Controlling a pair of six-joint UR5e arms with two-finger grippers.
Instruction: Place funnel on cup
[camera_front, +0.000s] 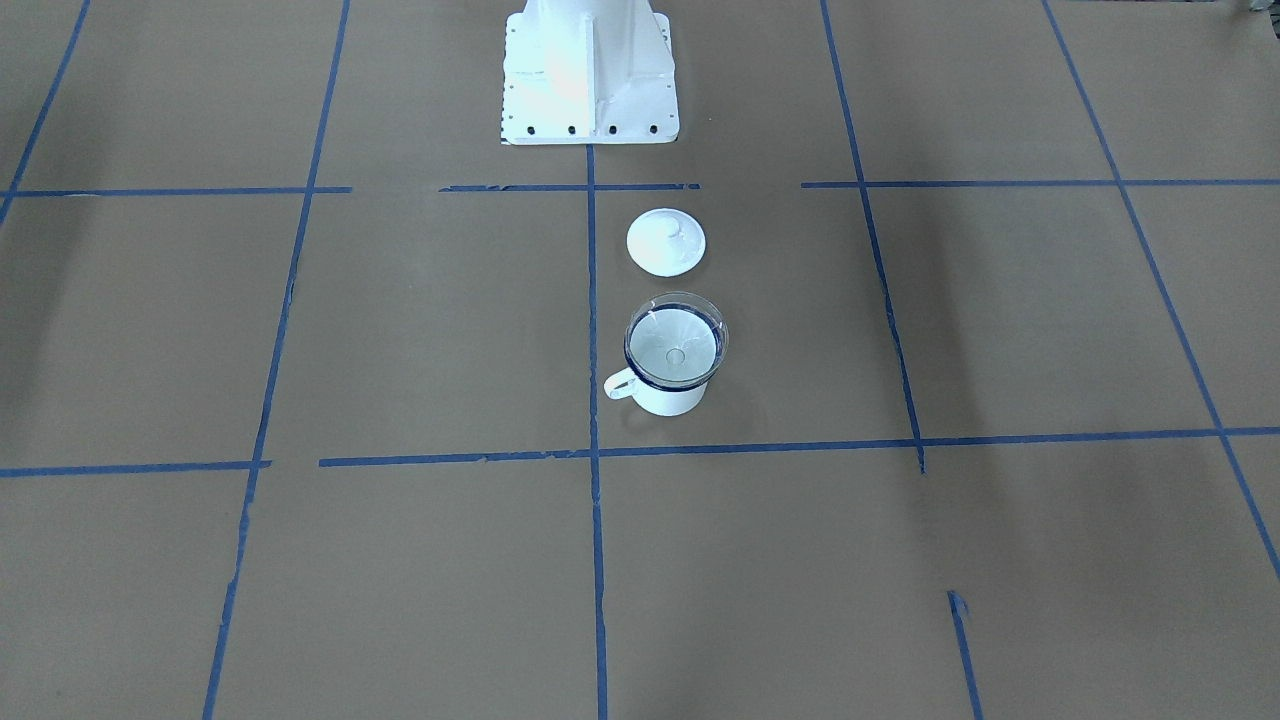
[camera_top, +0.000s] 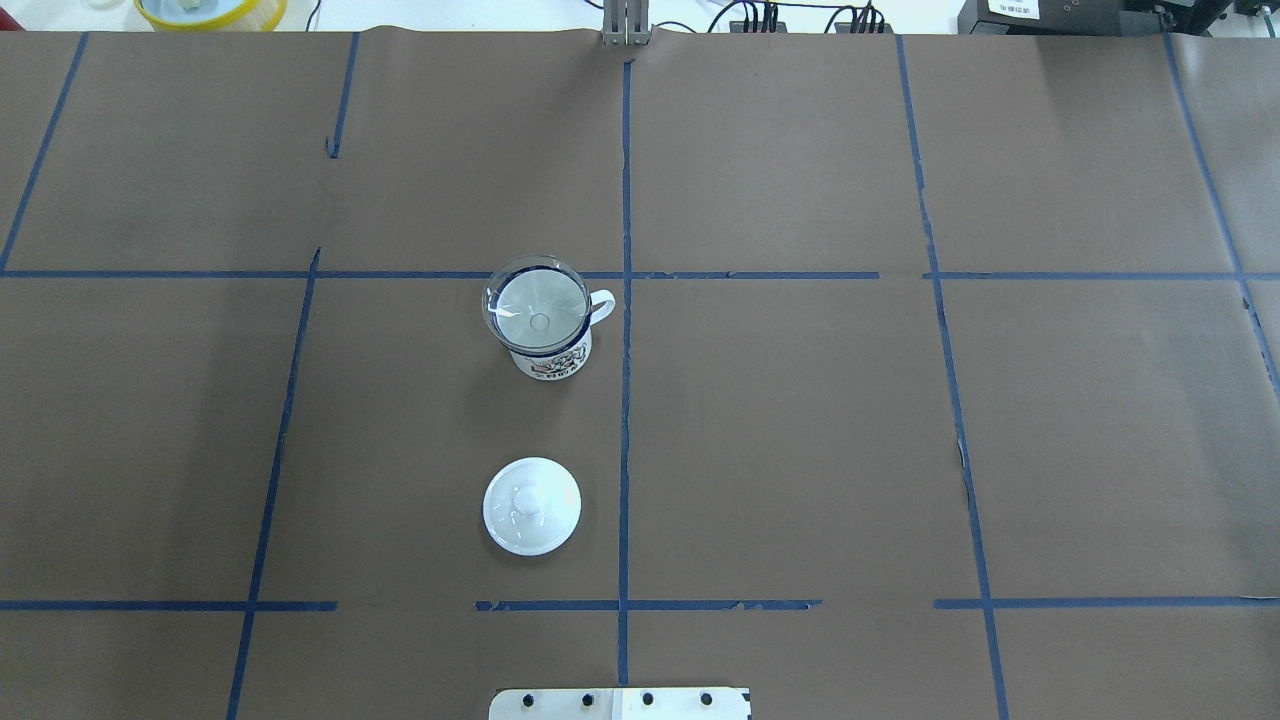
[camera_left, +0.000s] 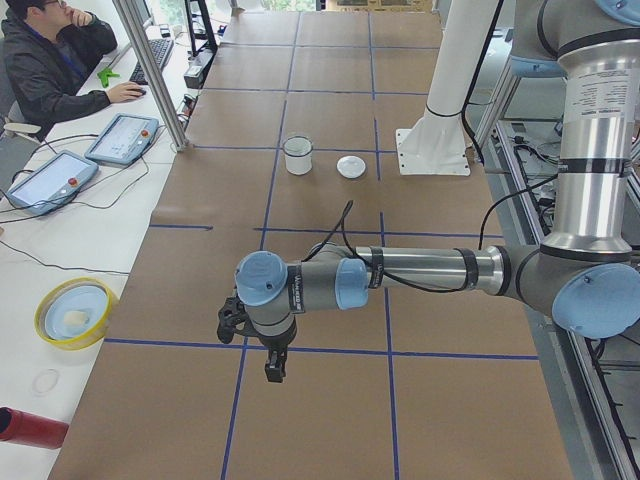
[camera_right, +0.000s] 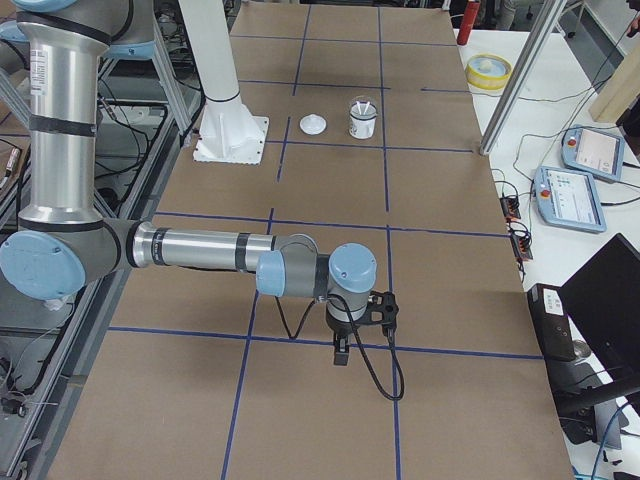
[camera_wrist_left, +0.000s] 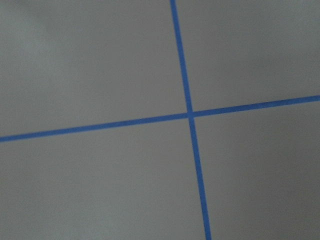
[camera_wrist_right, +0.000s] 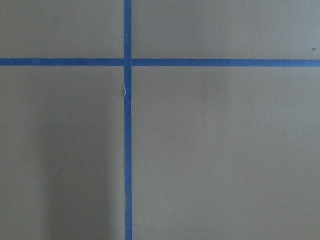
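Note:
The clear funnel (camera_front: 676, 340) sits in the mouth of the white cup (camera_front: 668, 400), its wide rim standing above the cup's dark blue rim and its spout pointing down inside. The overhead view shows the funnel (camera_top: 536, 303) and cup (camera_top: 548, 362) left of the centre tape line, handle to the right. Both arms are far from them at the table's ends. The left gripper (camera_left: 250, 345) shows only in the exterior left view and the right gripper (camera_right: 362, 325) only in the exterior right view. I cannot tell whether either is open or shut. Both wrist views show only brown paper and blue tape.
A round white knobbed lid (camera_top: 532, 505) lies between the cup and the robot's white base (camera_front: 590, 75). A yellow bowl (camera_left: 75, 312), a red can (camera_left: 30, 428), tablets (camera_left: 122, 137) and a seated operator (camera_left: 55, 50) are along the table's far side.

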